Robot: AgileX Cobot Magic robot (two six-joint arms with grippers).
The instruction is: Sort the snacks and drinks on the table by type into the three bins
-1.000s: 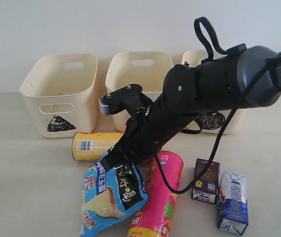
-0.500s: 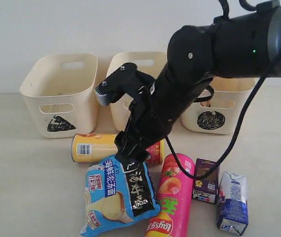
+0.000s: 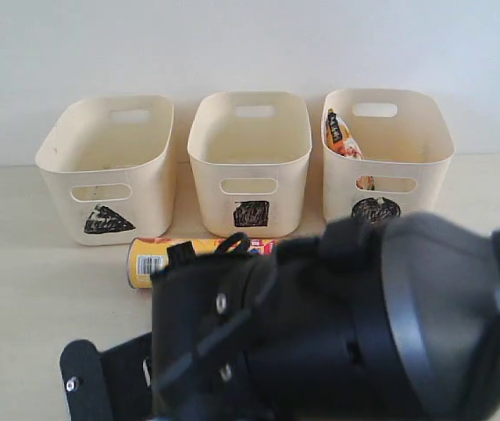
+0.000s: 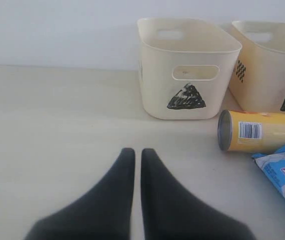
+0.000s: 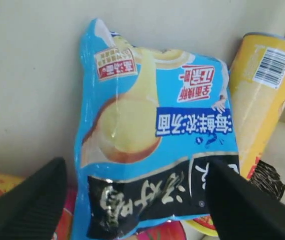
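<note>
Right gripper (image 5: pixel 135 162): fingers spread wide, open, nothing clamped. The tips sit low over the table (image 5: pixel 27 75), one on each side of the blue bag (image 5: pixel 152 125). The bag lies flat, printed face up, with its black end between the fingers; contact with either finger cannot be told. Just outside one finger lies the yellow can (image 5: pixel 262 100), on its side along the bag's edge. By the other finger a strip of the pink can (image 5: pixel 68 220) shows under the bag's black end.

Left gripper (image 4: pixel 133 150): fingers pressed together with only a thin slit between, empty, well above bare table. Straight ahead of it stands the triangle bin (image 4: pixel 187 60), with the square bin (image 4: pixel 272 60) just beyond. In front of those bins, ahead and off to one side of the gripper, the yellow can shows its metal end.

Exterior view: the right arm (image 3: pixel 320 333) fills the foreground. Behind it, the circle bin (image 3: pixel 390 149) holds the orange bag (image 3: pixel 338 133), leaning on its wall
</note>
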